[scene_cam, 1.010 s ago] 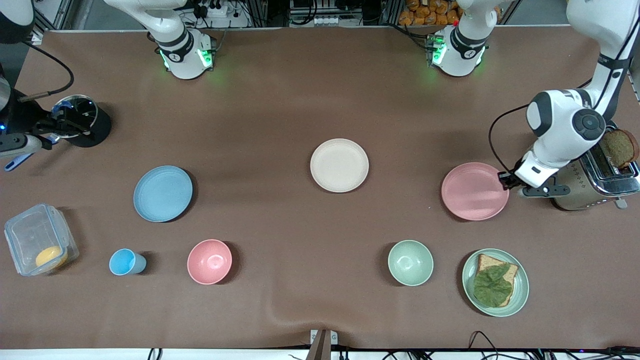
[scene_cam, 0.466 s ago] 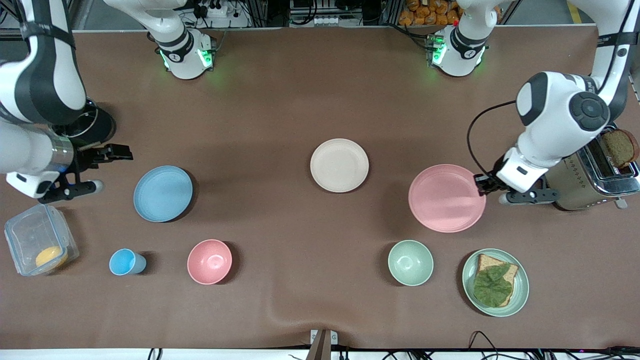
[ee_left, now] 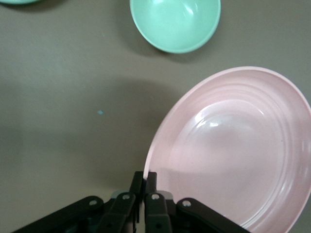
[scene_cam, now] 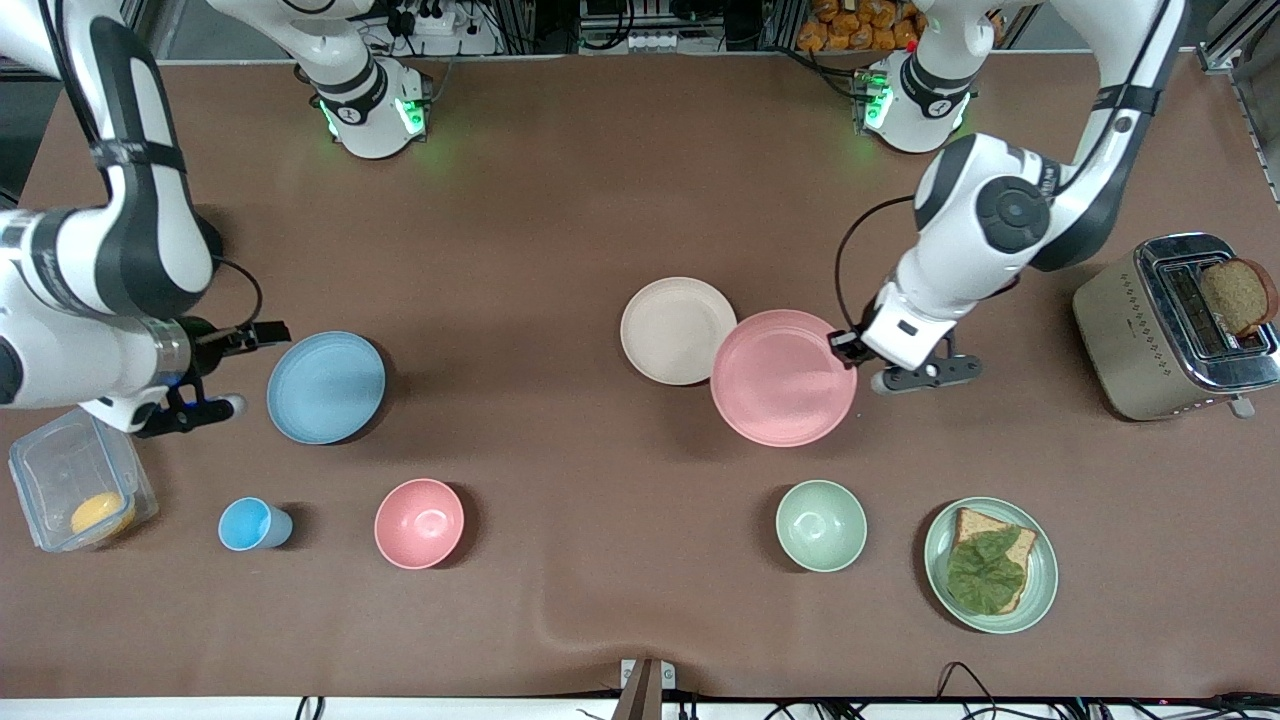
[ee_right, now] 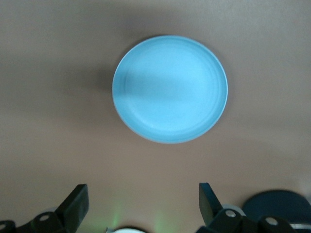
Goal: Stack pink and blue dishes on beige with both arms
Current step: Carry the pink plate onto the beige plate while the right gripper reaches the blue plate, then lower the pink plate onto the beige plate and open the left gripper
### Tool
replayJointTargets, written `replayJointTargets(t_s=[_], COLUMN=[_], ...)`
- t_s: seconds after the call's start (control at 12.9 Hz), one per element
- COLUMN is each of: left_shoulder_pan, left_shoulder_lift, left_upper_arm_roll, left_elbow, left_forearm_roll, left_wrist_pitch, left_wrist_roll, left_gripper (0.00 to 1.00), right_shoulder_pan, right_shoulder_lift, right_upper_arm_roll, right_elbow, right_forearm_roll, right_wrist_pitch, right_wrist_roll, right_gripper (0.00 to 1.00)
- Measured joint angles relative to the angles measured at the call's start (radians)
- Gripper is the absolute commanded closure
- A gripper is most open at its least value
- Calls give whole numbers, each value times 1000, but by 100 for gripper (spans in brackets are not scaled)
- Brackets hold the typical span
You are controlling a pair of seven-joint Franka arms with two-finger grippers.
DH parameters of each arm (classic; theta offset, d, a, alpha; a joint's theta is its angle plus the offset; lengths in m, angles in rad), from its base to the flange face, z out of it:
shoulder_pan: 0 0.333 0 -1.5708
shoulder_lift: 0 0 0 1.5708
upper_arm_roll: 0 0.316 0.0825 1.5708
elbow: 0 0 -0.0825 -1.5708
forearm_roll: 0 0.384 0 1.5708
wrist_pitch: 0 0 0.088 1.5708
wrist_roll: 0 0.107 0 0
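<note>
Left claw [scene_cam: 838, 346] pinches the pink plate [scene_cam: 783, 377] by its rim, lifted, its edge overlapping the beige plate [scene_cam: 672, 328]. Right claw [scene_cam: 262, 333], fingers spread, hangs beside the blue plate [scene_cam: 326, 387] on bare table [scene_cam: 560, 220].

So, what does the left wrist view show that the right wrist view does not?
Only the left wrist view shows the left gripper shut on the rim of the pink plate, plus a green bowl. Only the right wrist view shows the blue plate lying on the table, the right gripper open above it. Both share the brown table.
</note>
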Motion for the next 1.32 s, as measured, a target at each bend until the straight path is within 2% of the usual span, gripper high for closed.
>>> replayJointTargets(t_s=[0.23,0.62,1.01,1.32], left_shoulder_pan=[-62,-150,-216,-230], left_shoulder_lift=[17,43,52,83], left_upper_arm_roll=[-1,-1,-2,-1], left_elbow=[-19,-158,-243,-285], left_forearm_roll=[0,0,0,0], left_wrist_pitch=[35,226,321,416], left_wrist_roll=[-82,-190,-248,-252], left_gripper=[100,100,100,100], right_shoulder_pan=[-14,-79,-91,-96], right_shoulder_lift=[78,170,187,187], right_upper_arm_roll=[-5,-11,-11,-11], right_elbow=[0,-4,-68,-138], right_forearm_roll=[0,0,0,0], right_wrist_pitch=[62,151,245,338], right_wrist_roll=[0,-4,-9,-31], right_gripper=[0,0,0,0])
